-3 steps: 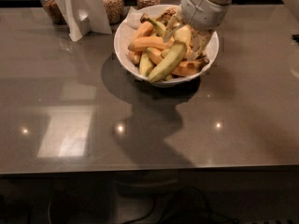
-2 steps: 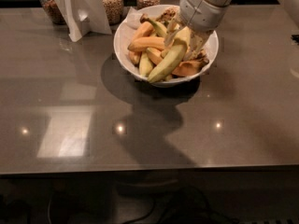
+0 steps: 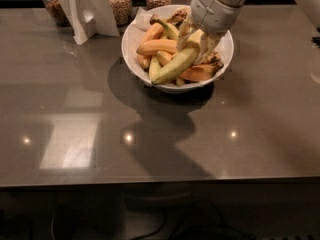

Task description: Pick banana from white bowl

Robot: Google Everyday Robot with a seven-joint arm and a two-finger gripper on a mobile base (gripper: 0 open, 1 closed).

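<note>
The white bowl (image 3: 131, 59) stands at the back middle of the dark table and holds several bananas. The banana (image 3: 175, 66), long and pale greenish-yellow, lies slanted on top of the smaller orange-yellow ones, its lower tip toward the bowl's front left rim. My gripper (image 3: 197, 38) reaches down into the bowl from the upper right. Its fingers (image 3: 185, 31) sit on either side of the banana's upper end and are closed on it. The banana's upper end is partly hidden by the gripper. The banana still rests on the pile.
Glass jars (image 3: 120, 1) of grains stand in a row behind the bowl at the table's far edge. A white folded card stand (image 3: 85, 14) is at the back left. The table's front edge (image 3: 150, 181) runs across the lower view.
The gripper has stayed at the banana's upper end. The banana's position has shifted only very slightly up and left.
</note>
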